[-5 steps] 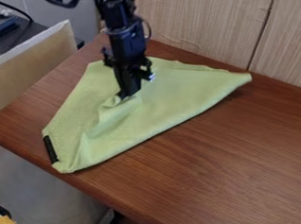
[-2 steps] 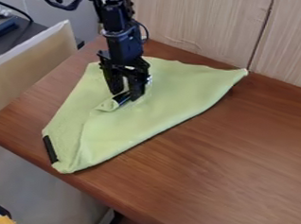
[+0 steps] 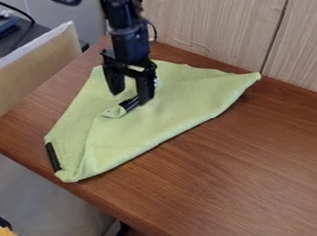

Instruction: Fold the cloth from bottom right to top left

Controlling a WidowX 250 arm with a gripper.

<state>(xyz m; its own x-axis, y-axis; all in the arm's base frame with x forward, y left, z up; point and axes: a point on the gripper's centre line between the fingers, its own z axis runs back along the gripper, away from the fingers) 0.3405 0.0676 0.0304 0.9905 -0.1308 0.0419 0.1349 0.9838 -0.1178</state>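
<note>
Since the earliest frame, the tool (image 3: 129, 97) has gone from closed on the cloth to spread apart, and the pinched peak beneath it has sunk into a low curl. Its two fingers now stand well separated, pointing down, one beside a dark strip (image 3: 129, 103) next to the curled corner (image 3: 113, 111). That corner seems let go, lying inward on the cloth.

The green cloth (image 3: 147, 129) rests on the worktop (image 3: 238, 174), doubled along a long slanting crease from the near left to the far right. Another black strip (image 3: 53, 157) sits at its near left edge. Beyond the worktop stands a wood-grain panel (image 3: 212, 28).

The fabric looks light, soft and limp, with little risk of breaking; it should sag and wrinkle wherever it is unsupported. Any new grip would be best on the curled corner, shallow enough to spare the layer below. The fold looks mostly made, so lifting straight up, clear of the curl, seems the sensible next move.
</note>
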